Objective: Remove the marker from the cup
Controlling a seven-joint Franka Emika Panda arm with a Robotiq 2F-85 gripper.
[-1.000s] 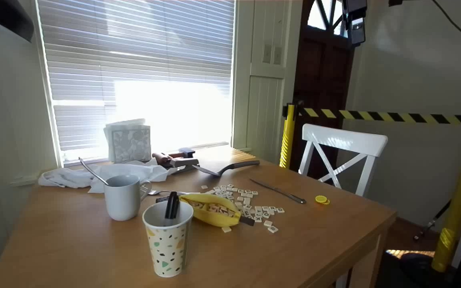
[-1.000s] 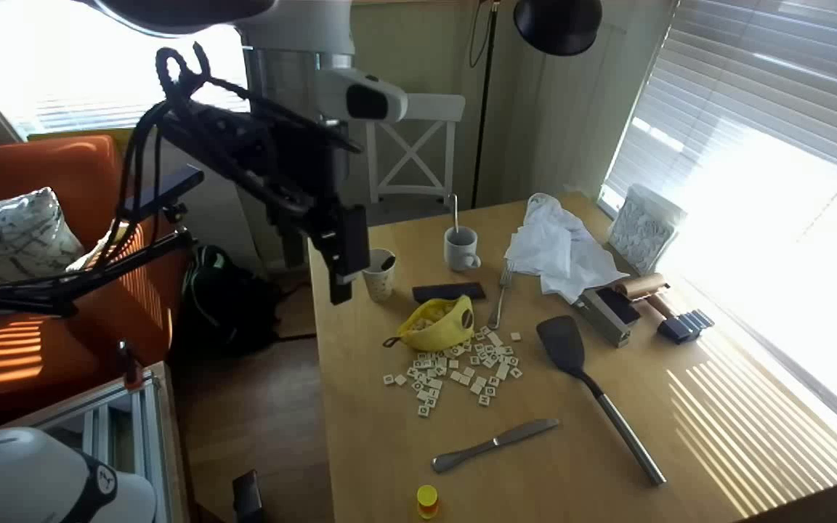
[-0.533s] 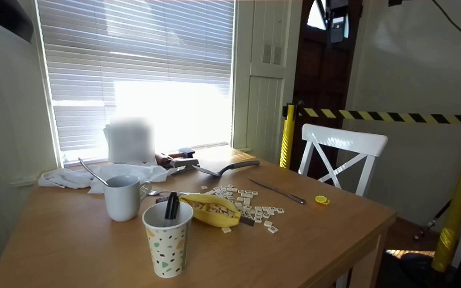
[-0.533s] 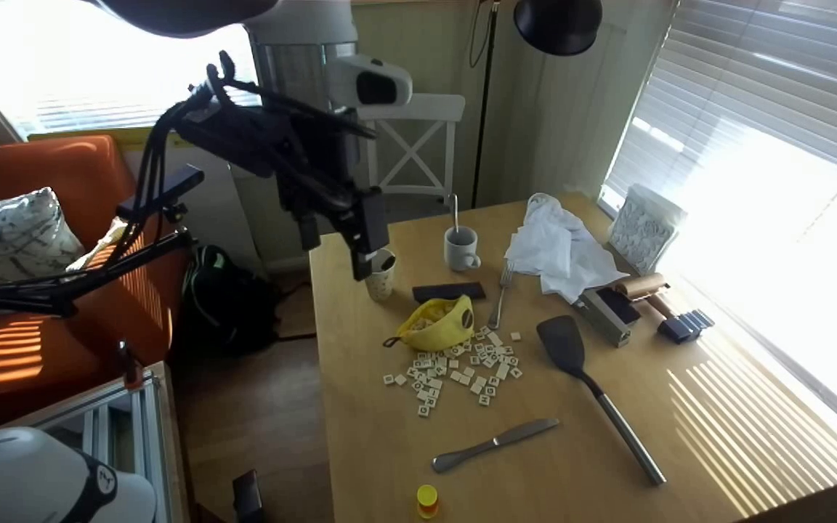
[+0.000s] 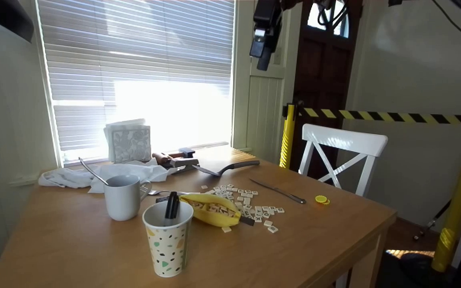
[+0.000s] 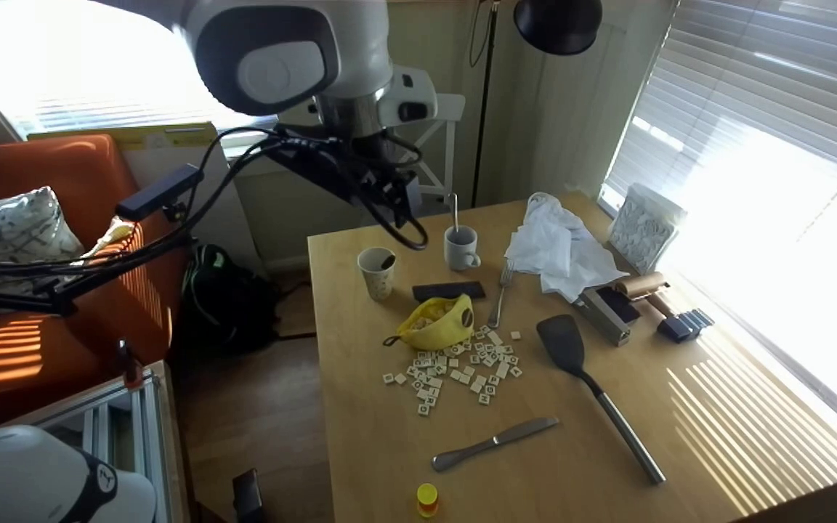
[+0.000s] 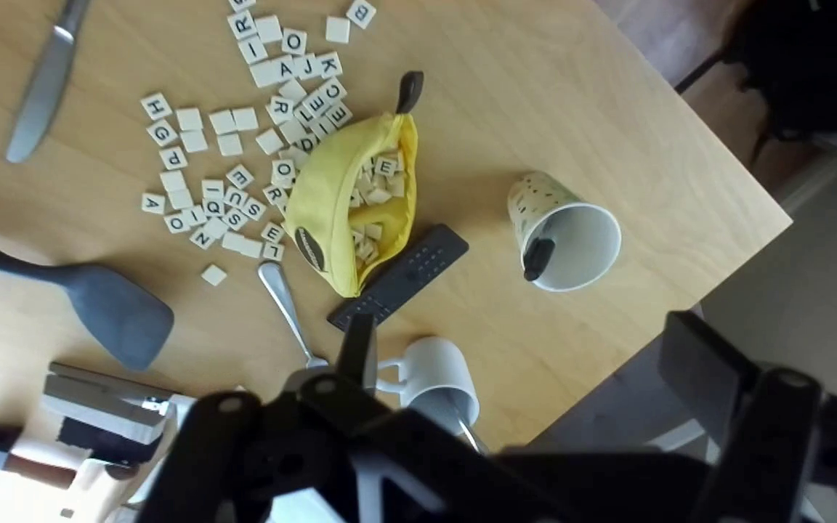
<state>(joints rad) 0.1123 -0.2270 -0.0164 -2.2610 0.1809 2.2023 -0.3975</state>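
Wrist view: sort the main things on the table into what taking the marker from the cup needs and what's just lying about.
For the job:
- marker
- speckled cup around it
- tool, open

Just lying about:
- mug with a utensil
- yellow banana pouch
- letter tiles
- dark remote
- fork
- knife
- spatula

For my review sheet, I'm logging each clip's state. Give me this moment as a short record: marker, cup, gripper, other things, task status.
Marker: in the cup, leaning, dark end above the rim
Cup: paper, speckled, upright on the table
Gripper: open, raised above the table, apart from the marker
Mug: upright, metal utensil leaning in it
Pouch: yellow, open, letter tiles inside and scattered beside it
Remote: beside the pouch
On the table: fork, knife, spatula
Task status: marker not yet removed
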